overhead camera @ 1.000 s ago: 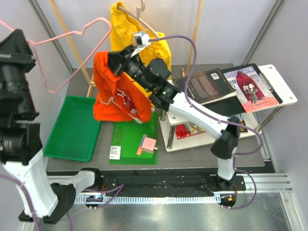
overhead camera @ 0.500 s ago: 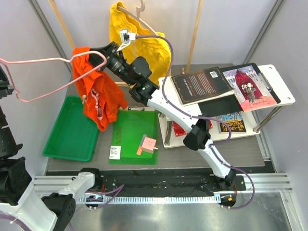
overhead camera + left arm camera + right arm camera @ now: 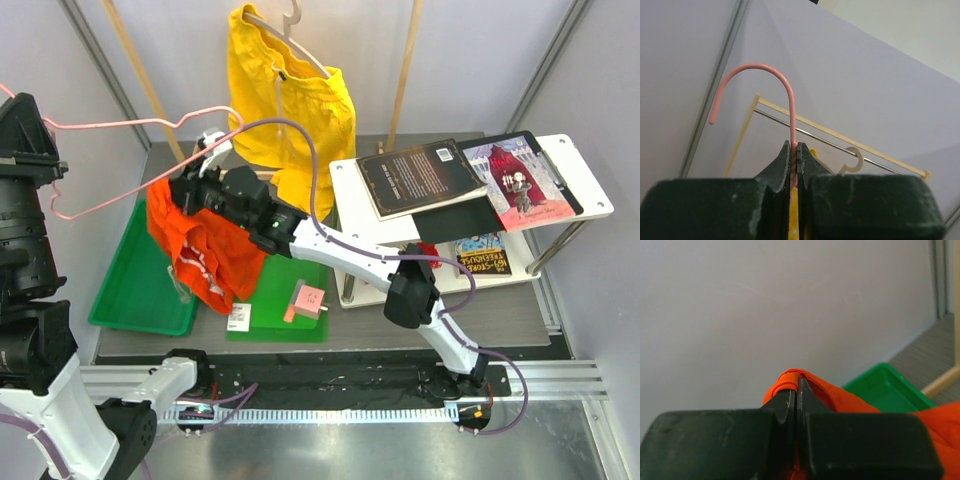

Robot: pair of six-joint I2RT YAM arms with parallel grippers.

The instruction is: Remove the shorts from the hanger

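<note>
Right gripper (image 3: pixel 797 385) is clamped tight on a bunched edge of the orange-red shorts (image 3: pixel 205 250). Cloth hangs low from it, draped over the inner edge of the green tray (image 3: pixel 120 295) and the green mat (image 3: pixel 295 278) beside it. Left gripper (image 3: pixel 794 152) is pinched closed on the neck of the pink hanger (image 3: pixel 792 122), held high at left, hook up. Hanger wire passes well above the right gripper, clear of the cloth. Yellow shorts (image 3: pixel 290 110) hang on a pale hanger (image 3: pixel 855 161) on the back rail, well apart from the left gripper. Pink block (image 3: pixel 308 298) sits on the mat.
</note>
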